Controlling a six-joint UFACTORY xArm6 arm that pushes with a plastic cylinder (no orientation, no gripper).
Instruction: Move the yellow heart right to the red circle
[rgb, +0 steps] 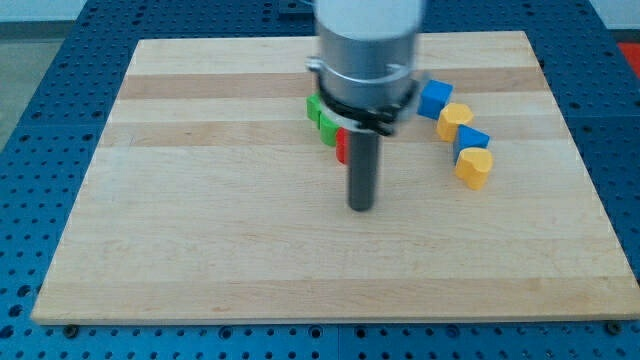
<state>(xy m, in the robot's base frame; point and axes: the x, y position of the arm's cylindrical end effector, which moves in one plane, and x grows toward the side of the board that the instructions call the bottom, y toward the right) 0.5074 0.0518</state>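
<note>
My tip (361, 207) on bare table (200, 230), below partly hidden red block (341, 146); yellow heart (473, 167) well right; tool a plain rod, no jaws

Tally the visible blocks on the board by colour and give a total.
Blue: 2, one and another
Yellow: 2, one and the heart
Green: 2 showing
Red: 1, partly hidden
Total: 7 visible

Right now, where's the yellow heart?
The yellow heart sits at the view's right, bottom of the blue-yellow chain, touching a blue block, right of my tip.
</note>
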